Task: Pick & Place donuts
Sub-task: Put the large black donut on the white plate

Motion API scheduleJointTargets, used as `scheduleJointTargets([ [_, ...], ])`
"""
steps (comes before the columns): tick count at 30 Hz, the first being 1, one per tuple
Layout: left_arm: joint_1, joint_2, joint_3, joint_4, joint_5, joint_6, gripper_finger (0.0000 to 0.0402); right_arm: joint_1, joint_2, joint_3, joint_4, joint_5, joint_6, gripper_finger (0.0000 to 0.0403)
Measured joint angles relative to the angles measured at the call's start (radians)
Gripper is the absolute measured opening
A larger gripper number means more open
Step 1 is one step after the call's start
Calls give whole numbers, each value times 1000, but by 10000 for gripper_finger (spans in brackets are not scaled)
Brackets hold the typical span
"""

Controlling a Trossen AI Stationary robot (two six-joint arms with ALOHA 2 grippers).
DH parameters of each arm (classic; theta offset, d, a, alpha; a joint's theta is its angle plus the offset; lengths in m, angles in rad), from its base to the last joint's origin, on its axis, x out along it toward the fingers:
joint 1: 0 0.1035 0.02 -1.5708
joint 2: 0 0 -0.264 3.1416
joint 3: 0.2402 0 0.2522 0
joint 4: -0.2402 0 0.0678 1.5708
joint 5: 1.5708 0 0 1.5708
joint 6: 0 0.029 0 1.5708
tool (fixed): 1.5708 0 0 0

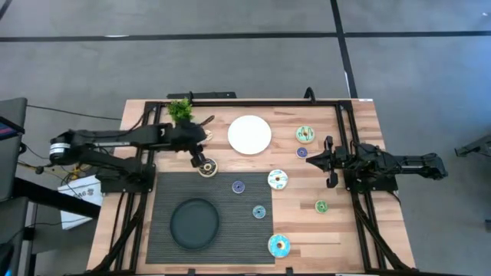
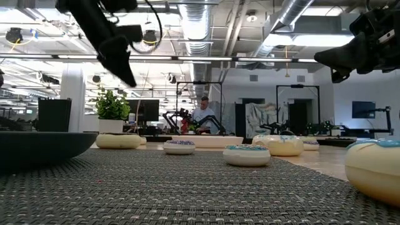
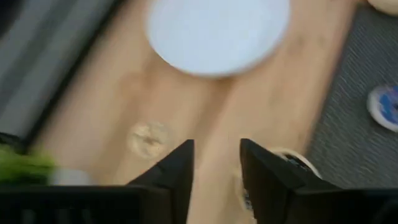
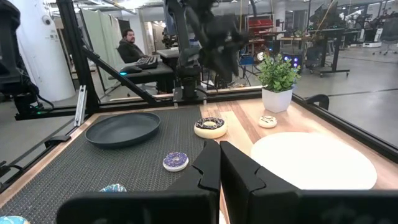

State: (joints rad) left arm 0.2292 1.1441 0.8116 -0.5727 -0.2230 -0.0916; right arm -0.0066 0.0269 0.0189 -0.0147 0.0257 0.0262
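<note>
My left gripper (image 1: 201, 159) is open and hovers above the table, right next to the chocolate-brown donut (image 1: 207, 169), which lies at the mat's far edge. In the left wrist view that donut (image 3: 295, 163) peeks out beside one finger of my left gripper (image 3: 216, 171). A tan coin-sized donut (image 3: 149, 138) lies on the wood by the white plate (image 1: 249, 134). My right gripper (image 1: 328, 161) is shut (image 4: 219, 165) and waits raised at the table's right. The green (image 1: 305, 135), white (image 1: 278, 179) and blue (image 1: 278, 245) donuts lie flat, with purple (image 1: 238, 186), teal (image 1: 259, 211) and green (image 1: 321, 206) small ones between.
A black round dish (image 1: 193, 223) sits on the dark mat (image 1: 165, 192) near the table's near left. A small potted plant (image 1: 180, 110) stands at the far edge behind my left arm. Another purple small donut (image 1: 301, 152) lies near my right gripper. A person (image 4: 129, 45) sits beyond the table.
</note>
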Motion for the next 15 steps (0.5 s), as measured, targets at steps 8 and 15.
scheduleJointTargets([
  [8, 37, 169, 0, -21, 59, 78, 204, 0, 0, 0, 0, 0, 0, 0],
  [15, 36, 255, 0, -15, 57, 159, 207, 0, 0, 0, 0, 0, 0, 0],
])
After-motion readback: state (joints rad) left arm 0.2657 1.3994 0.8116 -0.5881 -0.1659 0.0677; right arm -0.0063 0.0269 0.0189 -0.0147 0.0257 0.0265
